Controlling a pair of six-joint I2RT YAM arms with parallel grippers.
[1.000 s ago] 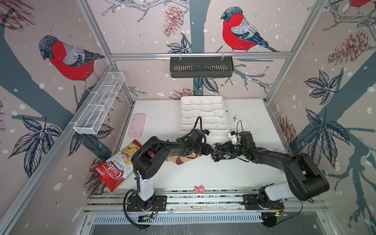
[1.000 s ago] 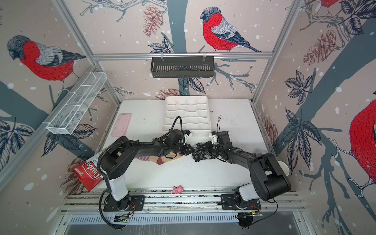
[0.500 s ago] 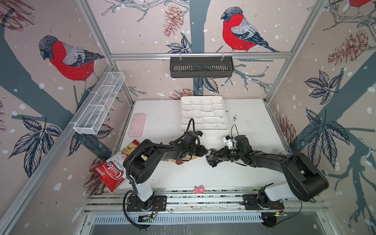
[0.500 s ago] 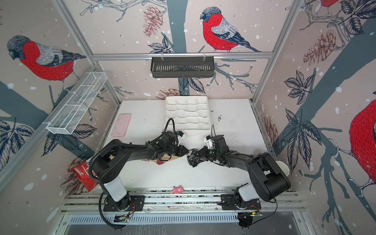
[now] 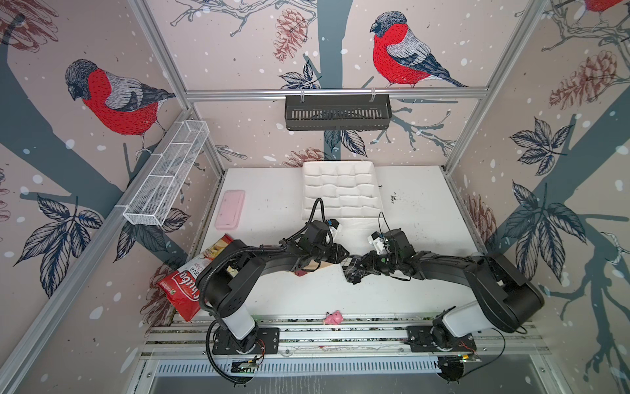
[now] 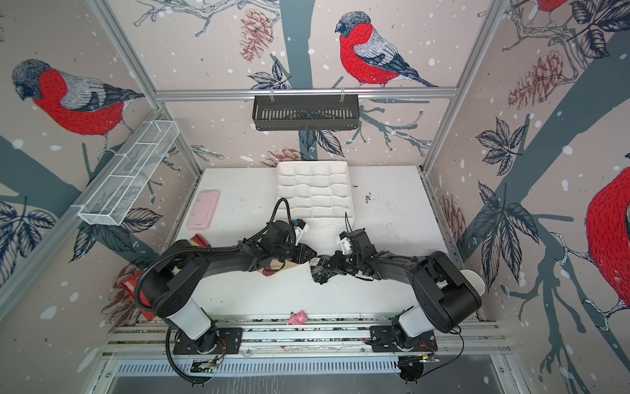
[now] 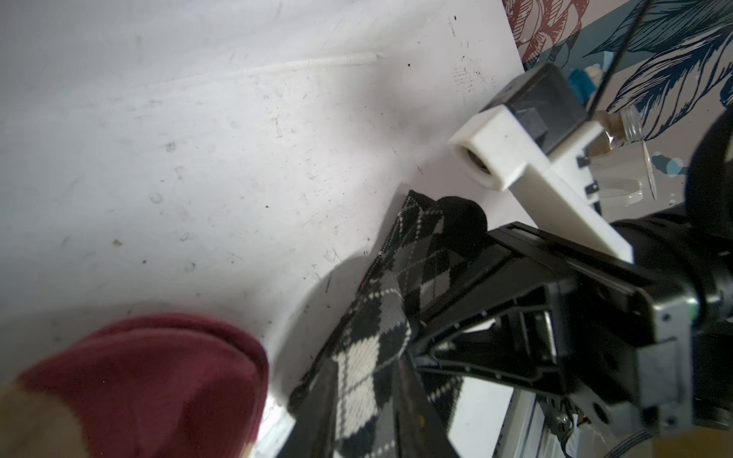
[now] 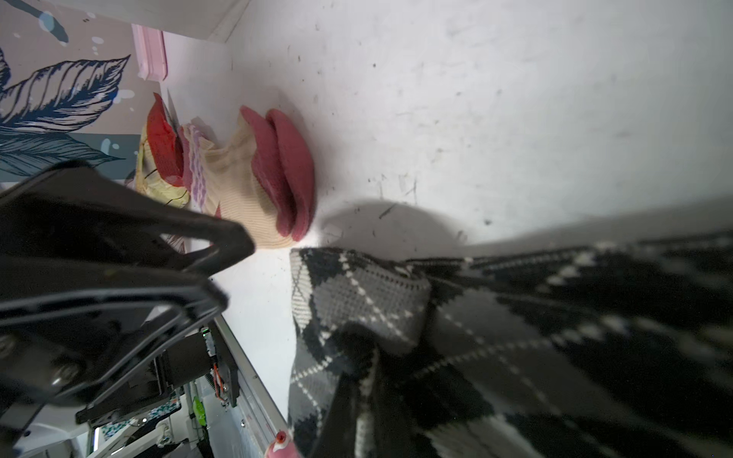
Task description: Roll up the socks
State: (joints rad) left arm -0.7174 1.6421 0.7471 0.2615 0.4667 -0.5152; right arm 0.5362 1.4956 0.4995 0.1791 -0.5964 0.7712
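The argyle sock (image 5: 353, 269) (image 6: 320, 269) lies bunched at mid-table. My right gripper (image 8: 369, 380) (image 5: 364, 265) is shut on a fold of this sock (image 8: 357, 293). My left gripper (image 5: 342, 256) (image 7: 365, 365) stands slightly open just left of it. Argyle fabric (image 7: 377, 317) shows through its gap, but in the right wrist view its fingertips (image 8: 242, 246) stop short of the sock's edge. The tan sock (image 8: 238, 186) with its maroon toe (image 7: 158, 376) lies crumpled under the left arm (image 5: 320, 266), held by nothing.
A red chips bag (image 5: 191, 283) leans at the table's left edge. A pink case (image 5: 230, 208) lies behind it. A white padded mat (image 5: 341, 191) covers the back middle. A small pink toy (image 5: 333, 318) sits on the front rail. Baskets hang on the walls.
My right jaws have closed on the argyle sock. The left gripper has shifted slightly left and its jaws have parted a little.
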